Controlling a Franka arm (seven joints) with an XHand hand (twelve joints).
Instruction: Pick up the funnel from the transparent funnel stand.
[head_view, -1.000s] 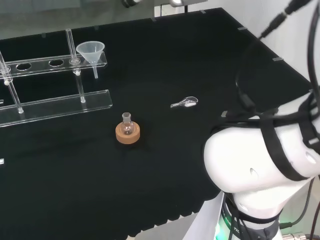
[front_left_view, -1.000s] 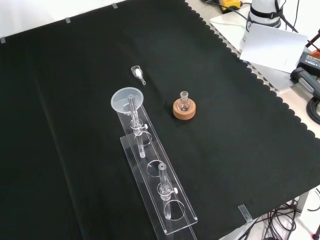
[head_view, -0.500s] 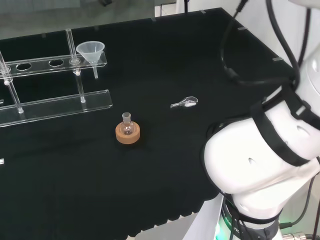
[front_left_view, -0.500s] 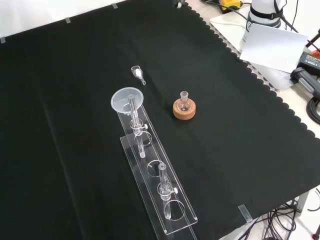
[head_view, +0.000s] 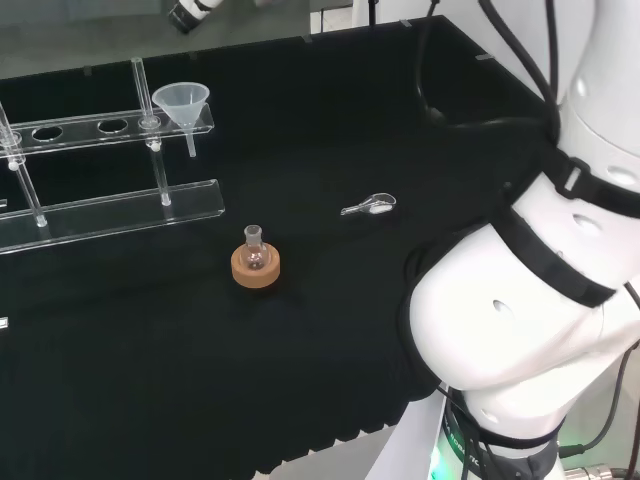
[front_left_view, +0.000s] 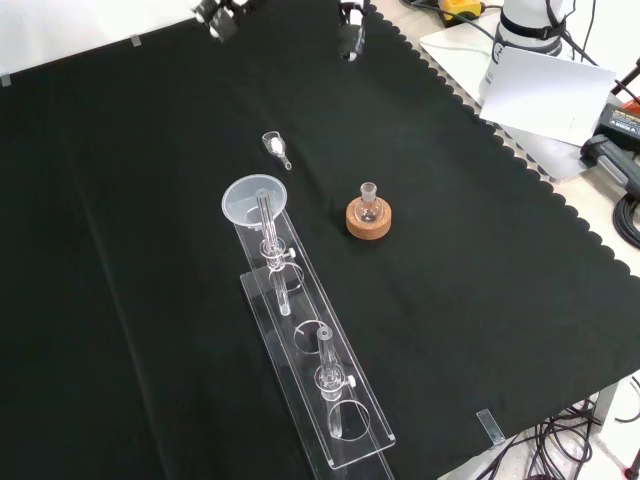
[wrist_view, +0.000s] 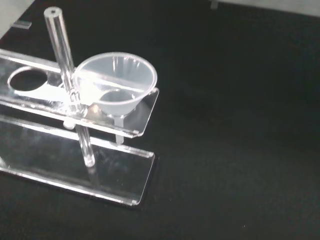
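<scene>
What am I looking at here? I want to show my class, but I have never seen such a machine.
It is one white robot arm at a bench covered with black cloth. One picture looks over the arm from behind, one looks down from the front, and one comes from a camera at the wrist. On the cloth stands a clear funnel stand with a funnel sitting in its end hole, seen close up from the wrist. Nearby are a small flask on a cork ring and a small scoop. Parts of the robot hand show at the top of the front picture, above the cloth. It holds nothing; the funnel is not yet picked up.
</scene>
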